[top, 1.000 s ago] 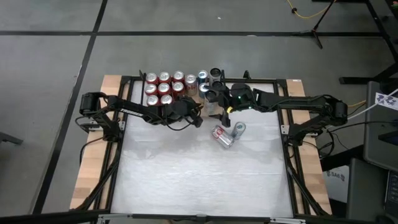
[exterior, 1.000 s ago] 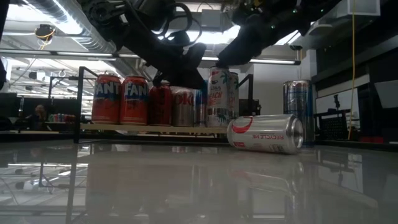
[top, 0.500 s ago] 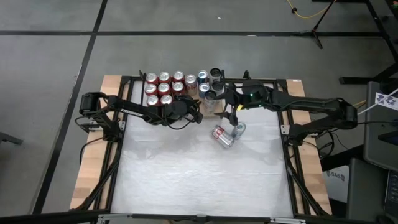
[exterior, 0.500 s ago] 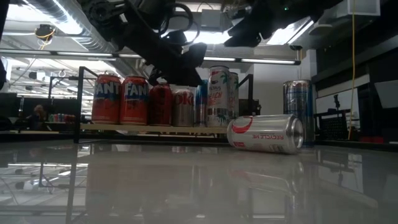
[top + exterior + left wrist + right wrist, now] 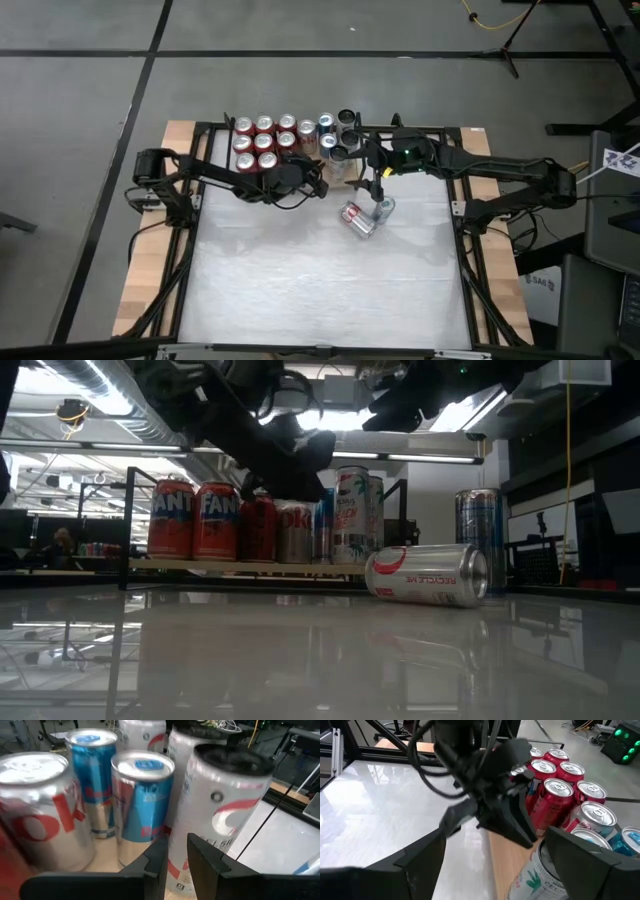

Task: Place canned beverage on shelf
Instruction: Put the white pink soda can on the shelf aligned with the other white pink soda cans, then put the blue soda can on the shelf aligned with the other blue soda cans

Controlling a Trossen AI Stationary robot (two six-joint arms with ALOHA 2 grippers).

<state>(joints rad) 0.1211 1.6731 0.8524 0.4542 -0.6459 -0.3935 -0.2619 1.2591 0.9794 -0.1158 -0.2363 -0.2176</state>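
Observation:
The shelf (image 5: 200, 565) is a wooden board at the table's far edge, holding several upright cans: red Fanta cans (image 5: 195, 520), silver and blue cans (image 5: 142, 800), and a tall white palm-print can (image 5: 358, 515) standing at its right end. My right gripper (image 5: 500, 865) is open above that tall can (image 5: 540, 875), clear of it, and also shows in the high view (image 5: 366, 168). My left gripper (image 5: 177, 862) hovers at the shelf's near edge (image 5: 319, 186). Its fingers are nearly together and point at a white can with a black top (image 5: 225, 805).
A silver can (image 5: 428, 575) lies on its side on the whitish tabletop just near of the shelf (image 5: 357, 219). A tall can (image 5: 480, 540) stands upright beside it. Black frame rails (image 5: 190, 230) run along the table's sides. The near half of the tabletop (image 5: 320, 290) holds nothing.
My right gripper has risen farther above the tall palm-print can, shifting a little toward the table's right edge. The can stays upright on the shelf.

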